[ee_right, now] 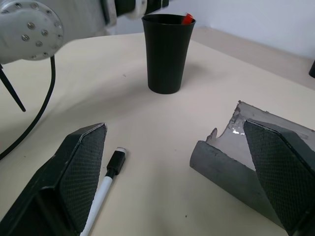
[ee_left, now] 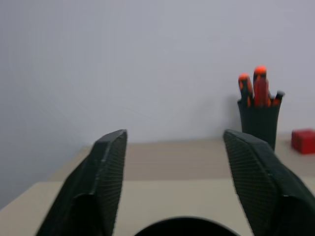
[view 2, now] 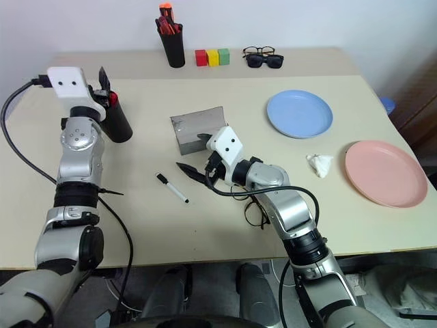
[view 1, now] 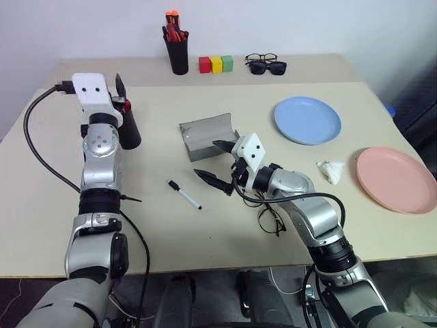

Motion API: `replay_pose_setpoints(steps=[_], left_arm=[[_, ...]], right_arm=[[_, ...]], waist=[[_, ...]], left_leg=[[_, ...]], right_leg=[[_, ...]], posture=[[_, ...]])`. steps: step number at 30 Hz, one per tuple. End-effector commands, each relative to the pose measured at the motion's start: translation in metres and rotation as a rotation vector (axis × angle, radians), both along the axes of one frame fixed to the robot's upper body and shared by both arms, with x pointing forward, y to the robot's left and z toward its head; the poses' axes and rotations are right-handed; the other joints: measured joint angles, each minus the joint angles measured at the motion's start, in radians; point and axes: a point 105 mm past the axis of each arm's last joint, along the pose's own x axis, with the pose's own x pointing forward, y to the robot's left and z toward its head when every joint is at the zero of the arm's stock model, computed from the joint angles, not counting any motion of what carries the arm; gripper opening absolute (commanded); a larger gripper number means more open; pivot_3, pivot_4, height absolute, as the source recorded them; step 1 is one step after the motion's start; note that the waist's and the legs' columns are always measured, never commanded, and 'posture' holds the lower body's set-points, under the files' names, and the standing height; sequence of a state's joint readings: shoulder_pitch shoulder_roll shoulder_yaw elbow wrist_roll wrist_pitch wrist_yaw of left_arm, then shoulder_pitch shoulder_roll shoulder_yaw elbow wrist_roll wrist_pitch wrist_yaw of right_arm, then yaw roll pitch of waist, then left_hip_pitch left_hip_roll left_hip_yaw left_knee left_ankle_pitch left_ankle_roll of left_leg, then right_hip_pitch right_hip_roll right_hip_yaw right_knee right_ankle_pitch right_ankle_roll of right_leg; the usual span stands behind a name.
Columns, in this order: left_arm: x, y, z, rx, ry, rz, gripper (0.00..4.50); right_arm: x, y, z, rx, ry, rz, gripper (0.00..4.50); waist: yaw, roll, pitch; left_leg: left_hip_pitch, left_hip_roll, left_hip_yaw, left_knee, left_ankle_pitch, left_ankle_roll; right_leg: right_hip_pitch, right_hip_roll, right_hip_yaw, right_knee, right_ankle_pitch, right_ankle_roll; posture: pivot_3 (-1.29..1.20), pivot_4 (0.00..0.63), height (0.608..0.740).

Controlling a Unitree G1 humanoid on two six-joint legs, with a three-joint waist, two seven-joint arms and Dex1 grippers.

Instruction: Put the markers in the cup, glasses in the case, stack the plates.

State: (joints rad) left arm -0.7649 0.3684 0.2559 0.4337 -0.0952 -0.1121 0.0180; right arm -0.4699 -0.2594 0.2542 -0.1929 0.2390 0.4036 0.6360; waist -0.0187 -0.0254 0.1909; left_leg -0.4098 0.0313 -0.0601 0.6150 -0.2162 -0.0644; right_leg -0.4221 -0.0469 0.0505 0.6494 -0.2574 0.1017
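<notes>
From the head camera I see my left gripper [view 1: 121, 92] in the upper left of the frame, poised right over the black cup [view 1: 130, 126], its two fingers spread with nothing between them; the red marker [ee_right: 187, 19] pokes its tip above the cup's rim. My right gripper [view 1: 217, 164] sits mid-frame, jaws spread wide and empty, between the white marker [view 1: 184, 194] lying on the table [view 1: 171, 225] to its lower left and the open grey case [view 1: 208, 135] just above it. The glasses [view 1: 271, 220] lie on the table below my right forearm, near the front edge. The light blue plate [view 1: 307, 119] rests right of centre, and the pink plate [view 1: 397, 179] lies well apart from it at the far right, with a crumpled white tissue [view 1: 331, 170] between them. Along the back edge stand a pen holder [view 1: 178, 51], three coloured blocks [view 1: 216, 64] and two more pairs of spectacles [view 1: 267, 63].
</notes>
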Motion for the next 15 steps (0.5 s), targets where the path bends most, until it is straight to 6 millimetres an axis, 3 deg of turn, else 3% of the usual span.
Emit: replay_pose_setpoints(steps=[1, 4, 7, 8, 11, 15], left_arm=[[-0.031, -0.020, 0.031, 0.007, -0.143, -0.206, 3.14], [-0.055, -0.041, 0.019, 0.098, -0.073, -0.411, 3.14], [-0.082, -0.062, -0.020, 0.294, 0.148, -0.608, 3.97], [-0.091, -0.069, -0.038, 0.360, 0.259, -0.686, 4.48], [-0.112, -0.082, -0.077, 0.499, 0.498, -0.866, 4.48], [-0.124, -0.094, -0.101, 0.637, 0.643, -1.014, 4.48]], right_arm=[[-0.003, -0.003, 0.017, 0.021, -0.066, 0.008, 4.50], [0.001, -0.011, 0.017, 0.007, -0.069, -0.015, 4.50], [0.005, -0.020, 0.015, -0.015, -0.066, -0.036, 4.50], [0.006, -0.023, 0.014, -0.021, -0.065, -0.041, 4.50], [0.008, -0.026, 0.012, -0.030, -0.061, -0.045, 4.50], [0.009, -0.025, 0.012, -0.035, -0.063, -0.037, 4.50]], waist=[[-0.002, 0.000, 0.000], [-0.004, 0.000, 0.000], [-0.014, 0.001, 0.000], [-0.018, 0.000, 0.000], [-0.023, 0.002, 0.001], [-0.023, 0.002, 0.001]], left_leg=[[0.000, 0.000, 0.000, 0.000, 0.000, 0.000], [0.000, 0.000, 0.000, 0.000, 0.000, 0.000], [0.001, 0.000, 0.000, 0.000, 0.000, 0.000], [0.001, 0.000, 0.000, 0.000, 0.000, 0.000], [0.001, 0.000, 0.000, 0.000, 0.000, 0.000], [0.001, 0.001, 0.001, 0.000, 0.000, 0.000]], right_leg=[[0.000, 0.000, 0.000, 0.000, 0.000, 0.000], [0.000, 0.000, 0.000, 0.000, 0.000, 0.000], [0.000, 0.000, 0.001, 0.001, 0.000, 0.000], [0.000, 0.000, 0.001, 0.001, 0.000, -0.001], [0.000, 0.000, 0.001, 0.001, 0.000, -0.001], [0.001, 0.001, 0.001, 0.000, -0.001, -0.001]], posture=[[0.00, 0.150, 0.740], [0.00, 0.150, 0.740], [0.00, 0.150, 0.740], [0.00, 0.150, 0.740], [0.00, 0.150, 0.740], [0.00, 0.150, 0.740]])
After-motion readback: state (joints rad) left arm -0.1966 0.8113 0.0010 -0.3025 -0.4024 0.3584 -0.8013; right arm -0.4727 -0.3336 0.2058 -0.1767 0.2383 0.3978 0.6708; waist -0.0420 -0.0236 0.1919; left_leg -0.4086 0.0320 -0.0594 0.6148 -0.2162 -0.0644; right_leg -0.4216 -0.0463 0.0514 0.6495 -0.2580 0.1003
